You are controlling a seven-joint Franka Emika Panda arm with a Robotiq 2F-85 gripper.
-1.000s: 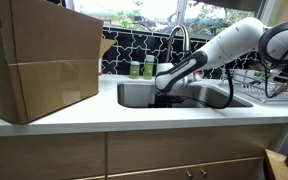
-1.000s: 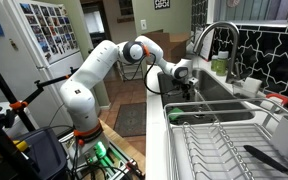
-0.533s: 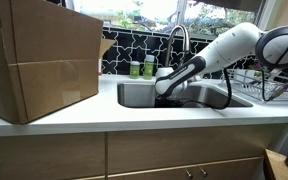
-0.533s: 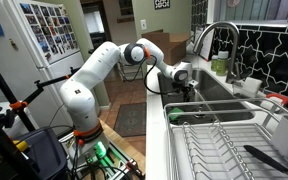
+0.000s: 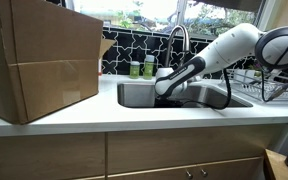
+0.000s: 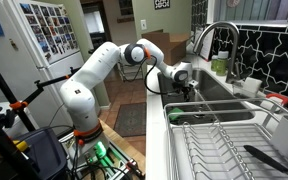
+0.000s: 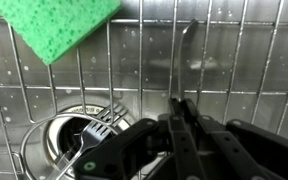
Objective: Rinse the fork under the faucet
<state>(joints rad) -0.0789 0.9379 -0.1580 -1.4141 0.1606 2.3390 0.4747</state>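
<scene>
Overall: a sink (image 5: 134, 95) set into a table (image 5: 104, 115) is shown in both exterior views, with an arm (image 5: 224, 45) reached down into it.
gripper (image 7: 177, 103): lowered inside the sink; in the wrist view its fingers are seen clamped together on the fork; in an exterior view (image 5: 164, 94) it is partly hidden by the sink's front edge.
fork (image 7: 187, 55): seen as a thin metal strip, gripped at one end and stretched away from the fingers over the grid; its tines cannot be made out.
faucet (image 5: 177, 40): stood behind the sink, its arched spout above the gripper and apart from the fork.
grid (image 7: 254, 60): wire, laid on the sink floor, dotted with water drops.
sponge (image 7: 64, 25): green, laid on the grid, apart from the fork.
drain (image 7: 79, 135): round, just beside the gripper; another fork is seen over it.
bottles (image 5: 142, 68): two, green, stood behind the sink beside the faucet's base.
box (image 5: 39, 60): cardboard, large, set on the table beside the sink.
rack (image 6: 224, 140): wire, placed on the table next to the sink.
</scene>
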